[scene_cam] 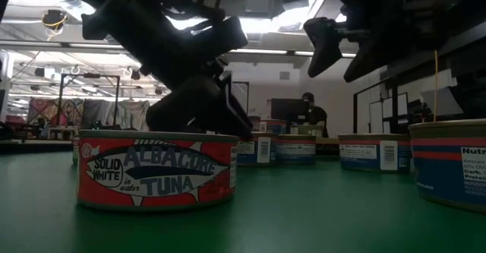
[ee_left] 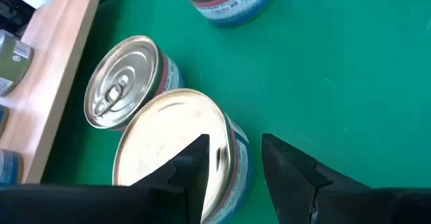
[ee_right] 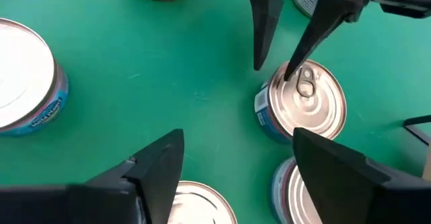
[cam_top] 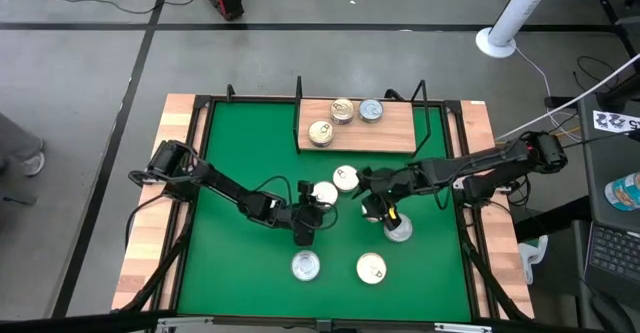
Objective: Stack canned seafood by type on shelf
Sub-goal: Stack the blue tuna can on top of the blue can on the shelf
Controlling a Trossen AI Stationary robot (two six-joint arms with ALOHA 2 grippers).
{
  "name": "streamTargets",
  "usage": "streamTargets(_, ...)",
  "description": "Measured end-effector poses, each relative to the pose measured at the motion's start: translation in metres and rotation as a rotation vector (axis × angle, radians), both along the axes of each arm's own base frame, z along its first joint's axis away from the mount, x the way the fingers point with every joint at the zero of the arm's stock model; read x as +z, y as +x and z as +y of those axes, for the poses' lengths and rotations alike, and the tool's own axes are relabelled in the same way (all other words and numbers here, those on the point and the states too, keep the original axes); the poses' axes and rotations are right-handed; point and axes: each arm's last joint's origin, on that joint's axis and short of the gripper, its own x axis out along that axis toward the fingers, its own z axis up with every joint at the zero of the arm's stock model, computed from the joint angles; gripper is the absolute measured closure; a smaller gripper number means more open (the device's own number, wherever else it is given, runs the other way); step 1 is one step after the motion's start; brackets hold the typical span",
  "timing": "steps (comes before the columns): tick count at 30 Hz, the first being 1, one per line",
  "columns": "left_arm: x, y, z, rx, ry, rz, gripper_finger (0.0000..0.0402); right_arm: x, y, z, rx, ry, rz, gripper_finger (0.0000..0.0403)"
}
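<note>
A red albacore tuna can stands nearest on the green table, a row of blue-labelled cans behind it and what seem to be dark arm parts above.

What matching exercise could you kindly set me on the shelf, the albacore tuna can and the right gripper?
Things:
1. shelf
2. albacore tuna can
3. right gripper

Descriptions:
A. red label
B. open, holding nothing, above the green table
C. carries three cans

Pairs: 1-C, 2-A, 3-B
</note>
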Motion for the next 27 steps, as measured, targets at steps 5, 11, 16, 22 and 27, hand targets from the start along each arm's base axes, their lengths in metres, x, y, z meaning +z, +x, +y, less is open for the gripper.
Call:
streamTargets(5,0.000,0.001,0.003,0.008,0.000,-0.002,0.0270,0.000,0.000,0.000,0.001,0.005,-0.003,0.0126)
streamTargets(11,-0.001,-0.001,0.004,-0.004,0.023,0.030,0.0270,0.000,0.000,0.000,-0.015,0.035,0.007,0.0126)
streamTargets(16,-0.004,-0.001,0.004,-0.009,0.032,0.047,0.0270,0.000,0.000,0.000,-0.016,0.036,0.008,0.0126)
streamTargets(22,-0.009,0.000,0.004,-0.007,0.042,0.062,0.0270,0.000,0.000,0.000,-0.017,0.037,0.008,0.0126)
streamTargets(27,-0.010,0.000,0.004,-0.013,0.061,0.070,0.0284,0.000,0.000,-0.001,-0.029,0.025,0.005,0.0126)
